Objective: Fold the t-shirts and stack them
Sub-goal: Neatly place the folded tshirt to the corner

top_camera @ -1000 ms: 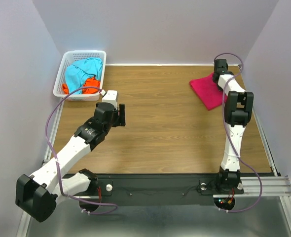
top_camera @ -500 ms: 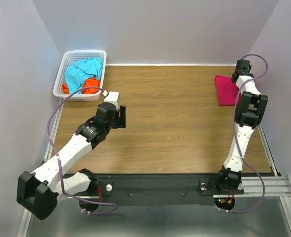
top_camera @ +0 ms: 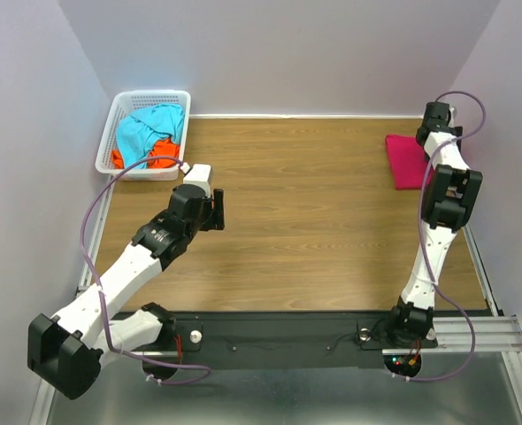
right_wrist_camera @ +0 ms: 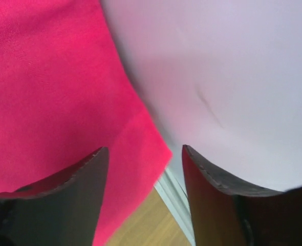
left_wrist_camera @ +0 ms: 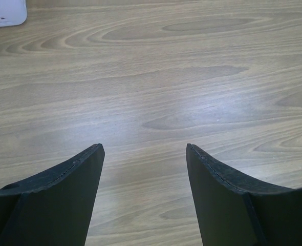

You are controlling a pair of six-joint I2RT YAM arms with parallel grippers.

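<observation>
Right pincer (right_wrist_camera: 143,151) hangs spread and empty at the far right corner of the wooden table (top_camera: 305,204). The folded crimson-pink cloth t-shirt (right_wrist_camera: 48,77) lies beneath one finger, its edge running between both. The pale wall (right_wrist_camera: 233,77) is close beside the other finger. Left pincer (left_wrist_camera: 145,148) is also spread, with bare boards ahead.

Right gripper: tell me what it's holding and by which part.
Nothing is held. The right gripper is open, jaws apart over the edge of the pink shirt, which lies flat beside the wall with no cloth pinched.
</observation>
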